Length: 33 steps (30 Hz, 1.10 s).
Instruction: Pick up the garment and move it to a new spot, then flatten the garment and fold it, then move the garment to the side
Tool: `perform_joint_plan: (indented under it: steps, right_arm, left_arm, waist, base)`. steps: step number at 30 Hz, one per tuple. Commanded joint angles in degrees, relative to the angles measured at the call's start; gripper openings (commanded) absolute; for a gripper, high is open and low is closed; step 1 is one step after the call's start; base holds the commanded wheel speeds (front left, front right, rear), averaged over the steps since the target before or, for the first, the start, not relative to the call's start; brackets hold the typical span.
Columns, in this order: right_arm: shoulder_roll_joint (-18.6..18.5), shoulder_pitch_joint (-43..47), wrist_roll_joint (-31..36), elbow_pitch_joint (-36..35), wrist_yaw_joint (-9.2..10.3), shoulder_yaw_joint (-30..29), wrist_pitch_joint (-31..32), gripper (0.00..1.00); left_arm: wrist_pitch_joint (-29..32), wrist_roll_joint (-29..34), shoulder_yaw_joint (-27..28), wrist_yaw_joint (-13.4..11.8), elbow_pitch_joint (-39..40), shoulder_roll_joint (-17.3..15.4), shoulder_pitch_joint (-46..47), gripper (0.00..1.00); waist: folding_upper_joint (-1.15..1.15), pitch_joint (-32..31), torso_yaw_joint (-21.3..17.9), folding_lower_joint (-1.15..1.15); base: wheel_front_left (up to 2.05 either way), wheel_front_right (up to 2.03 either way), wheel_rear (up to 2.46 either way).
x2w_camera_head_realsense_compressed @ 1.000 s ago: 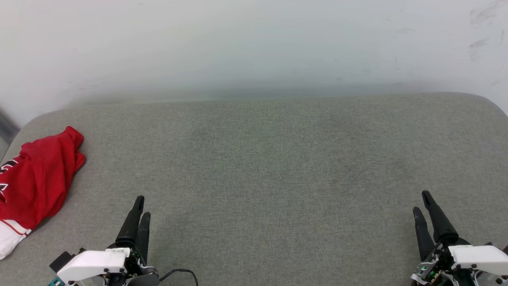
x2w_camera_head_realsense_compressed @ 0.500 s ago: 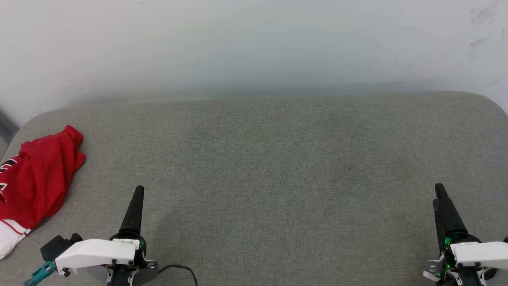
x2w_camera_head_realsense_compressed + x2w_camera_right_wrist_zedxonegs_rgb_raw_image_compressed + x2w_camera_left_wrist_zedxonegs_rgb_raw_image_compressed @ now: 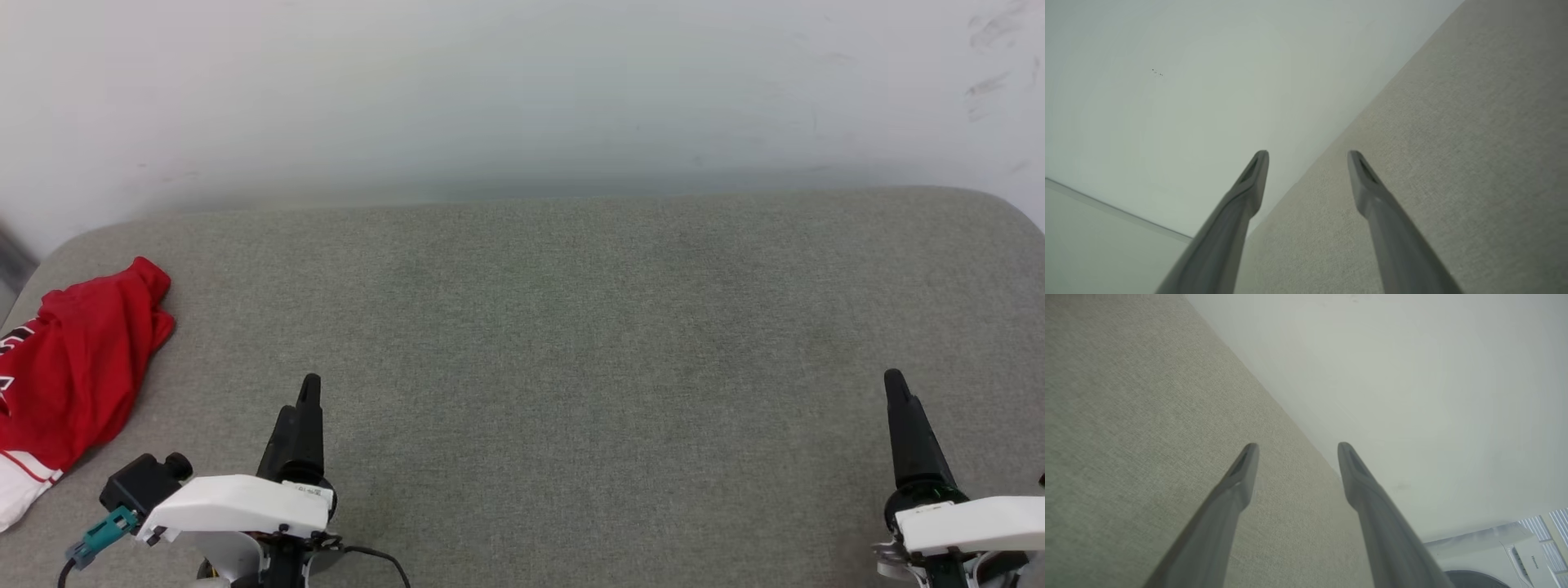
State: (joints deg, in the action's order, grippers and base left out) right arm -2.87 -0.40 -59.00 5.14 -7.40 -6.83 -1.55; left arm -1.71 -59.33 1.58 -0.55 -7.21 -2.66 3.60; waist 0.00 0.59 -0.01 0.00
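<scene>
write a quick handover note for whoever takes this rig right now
Left gripper: open, empty, over the left half of the grey cushion.
Right gripper: open, empty, at the cushion's right side.
Garment: bunched at the cushion's far left edge, partly out of the head view, apart from both grippers.
Done: nothing that shows; it is neither flat nor folded.
Left: pick it up, move it, flatten, fold, set aside.

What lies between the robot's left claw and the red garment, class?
Only bare grey cushion fabric. In the head view the garment lies crumpled at the cushion's left edge, apart from the open left claw.
</scene>
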Motion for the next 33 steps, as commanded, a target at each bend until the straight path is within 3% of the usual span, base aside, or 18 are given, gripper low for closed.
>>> perform_joint_plan:
  steps: [1, 17, 33]
  right_arm:
    - [-0.05, 0.03, 2.56, -1.49, -0.10, 0.18, -0.70, 1.00]
    - [-0.04, 2.07, 17.83, -4.14, -0.11, 1.08, -3.81, 1.00]
    - [-0.03, 3.69, 29.95, -6.76, -0.12, 1.83, -6.52, 1.00]
  left_arm:
    - [-0.55, 2.58, -0.54, -0.49, 1.29, -0.14, 0.20, 1.00]
    - [-3.70, 18.15, -3.80, -4.24, 2.67, -0.49, -0.65, 1.00]
    - [-6.34, 29.14, -6.97, -7.15, 4.47, -1.48, -1.32, 1.00]
  waist:
    - [0.00, 0.01, 0.02, 0.00]
    - [0.00, 0.11, 0.08, 0.00]
    - [0.00, 0.49, 0.28, 0.00]
  base:
    - [0.00, 0.00, 0.00]
    - [0.00, 0.00, 0.00]
    - [0.00, 0.00, 0.00]
